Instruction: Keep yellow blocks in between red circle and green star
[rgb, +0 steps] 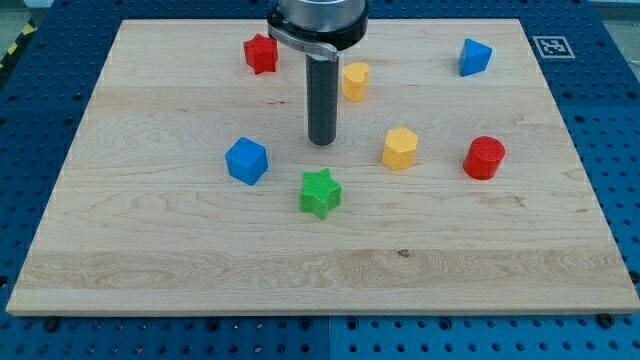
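Note:
The green star (320, 193) lies near the board's middle, below my tip (321, 141). The red circle (485, 157) is a round red block at the view's right. A yellow hexagon-like block (400, 148) sits between them, nearer the red circle. A second yellow block (355, 80) lies higher up, just right of my rod. My tip stands above the green star, left of the lower yellow block, touching no block.
A red star-like block (261, 53) lies at the top left. A blue cube (246, 161) sits left of the green star. A blue triangular block (475, 57) lies at the top right. The wooden board (150, 260) rests on a blue perforated table.

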